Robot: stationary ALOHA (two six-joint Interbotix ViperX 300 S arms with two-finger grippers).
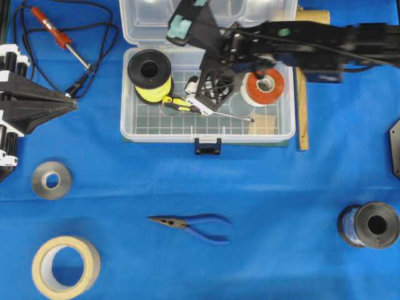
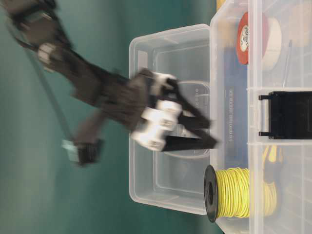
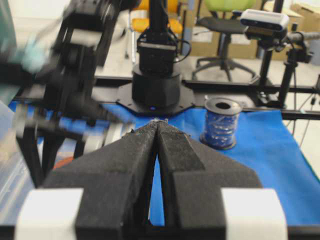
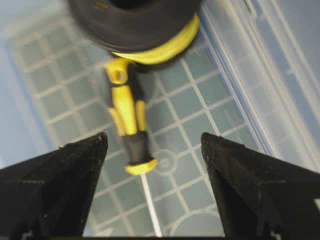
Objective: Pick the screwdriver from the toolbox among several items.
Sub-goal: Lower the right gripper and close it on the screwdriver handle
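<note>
The screwdriver (image 1: 180, 104) lies flat on the gridded floor of the toolbox (image 1: 134, 122). Its yellow and black handle sits just beside the black spool (image 1: 149, 74) of yellow wire, and its thin silver shaft points toward the tan block (image 1: 264, 123). The red tape roll (image 1: 265, 85) is on the other side of the box, near the right wall.

The right gripper (image 4: 154, 165) hangs over the screwdriver, inside the box. Its jaws are spread wide, one on each side of the handle, and they hold nothing. In the wrist view the handle shows in the gap between the two black fingers (image 4: 65, 170).

The left gripper (image 3: 158, 131) waits at the left edge of the worktop, well apart from the box. Its jaws are pressed together and empty.

On the blue worktop (image 1: 281, 187) lie the blue pliers (image 1: 194, 224), a red soldering iron (image 1: 59, 37) and a cream tape roll (image 1: 65, 265).
</note>
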